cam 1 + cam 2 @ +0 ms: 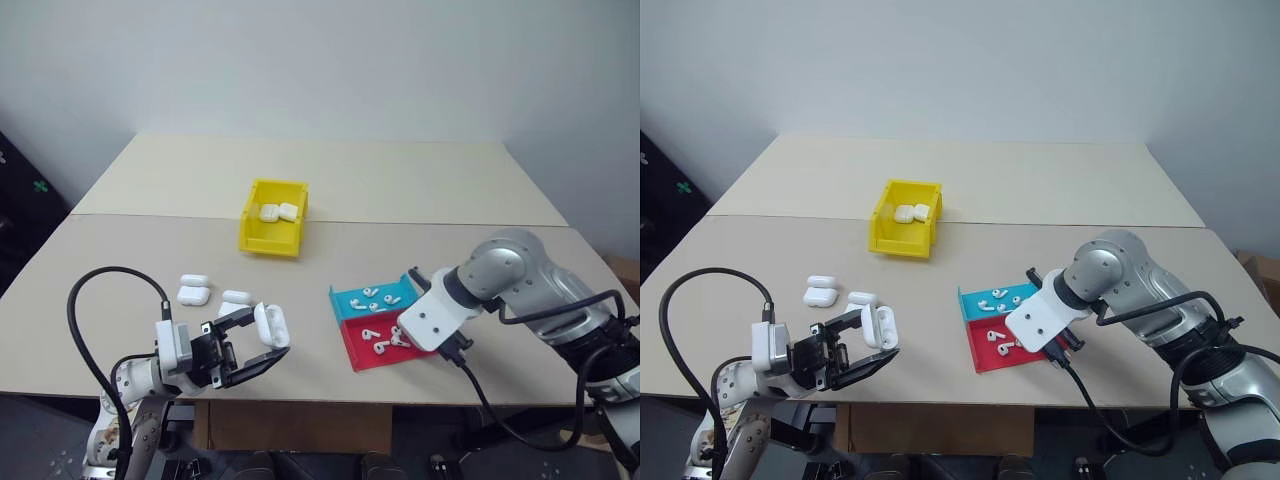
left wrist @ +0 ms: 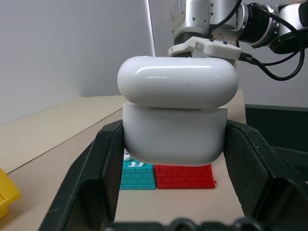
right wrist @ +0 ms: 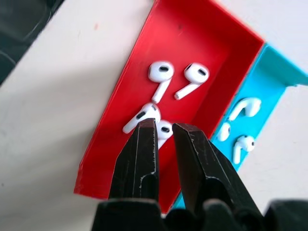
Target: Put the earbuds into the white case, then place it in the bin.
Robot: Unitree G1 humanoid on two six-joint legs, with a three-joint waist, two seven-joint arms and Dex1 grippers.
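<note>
My left gripper (image 1: 262,342) is shut on a white case (image 2: 176,111) and holds it above the table's near left edge, pointing toward the trays. The lid is flipped open. My right gripper (image 3: 168,126) points steeply down over the red tray (image 3: 110,144), its fingers nearly together with nothing held between the tips. Earbuds lie loose in that tray, one right beside a fingertip. The yellow bin (image 1: 270,241) stands mid-table beyond both grippers, with two white cases (image 1: 277,212) inside.
Two spare white cases (image 1: 194,289) lie on the table just beyond my left gripper. A blue tray (image 1: 349,301) with several earbuds (image 1: 373,297) adjoins the red tray on its far side. The table's front edge runs close under both hands.
</note>
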